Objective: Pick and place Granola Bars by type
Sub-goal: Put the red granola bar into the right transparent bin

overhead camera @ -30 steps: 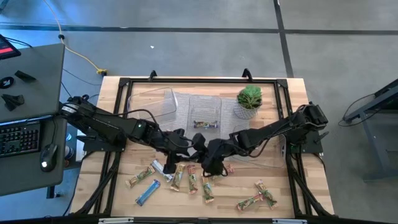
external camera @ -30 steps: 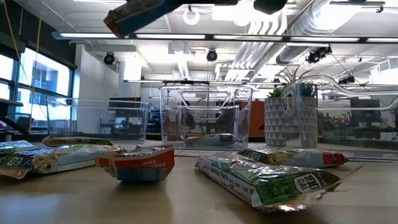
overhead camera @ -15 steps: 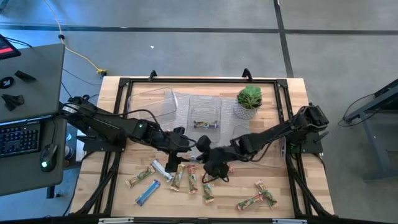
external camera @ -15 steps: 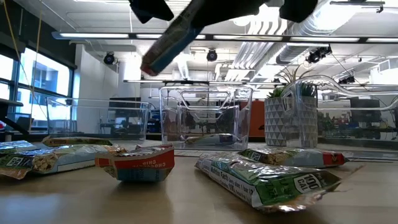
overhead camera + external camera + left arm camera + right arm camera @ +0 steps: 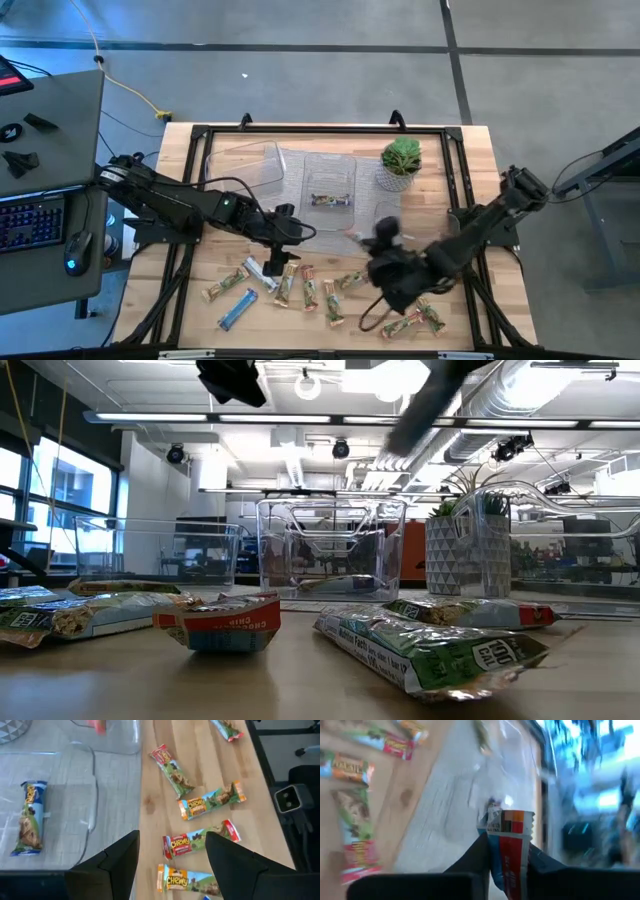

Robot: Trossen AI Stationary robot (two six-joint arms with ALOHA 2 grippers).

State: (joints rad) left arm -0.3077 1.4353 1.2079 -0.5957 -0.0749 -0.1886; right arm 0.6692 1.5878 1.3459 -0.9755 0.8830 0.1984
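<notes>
Several granola bars (image 5: 300, 288) in tan, green, red and blue wrappers lie flat on the near half of the wooden table. One more bar (image 5: 330, 200) lies in the middle clear tray. My left gripper (image 5: 172, 865) hangs open above the table beside that tray, with nothing between its fingers. My right gripper (image 5: 507, 857) is shut on a red-and-orange bar (image 5: 512, 832) and is blurred in the high view (image 5: 365, 238). It is over the table's middle, right of my left gripper (image 5: 285, 225). My right gripper pinches the red-and-orange bar between its two fingers by its lower part (image 5: 510, 860). The bar lies along the fingers, and its orange end (image 5: 514, 820) sticks out past the fingertips. It is lifted clear of the table.
Clear trays stand at the far left (image 5: 245, 165), in the middle (image 5: 330, 178) and right of that (image 5: 400, 215). A small potted plant (image 5: 400, 160) stands at the far right. A black frame runs around the table's edges.
The two grippers were together over the table's middle with the bar between them. My right gripper has swung quickly toward the table's right edge with the bar, which tipped from level to steep. My left gripper has stayed near the middle tray, now without the bar.
</notes>
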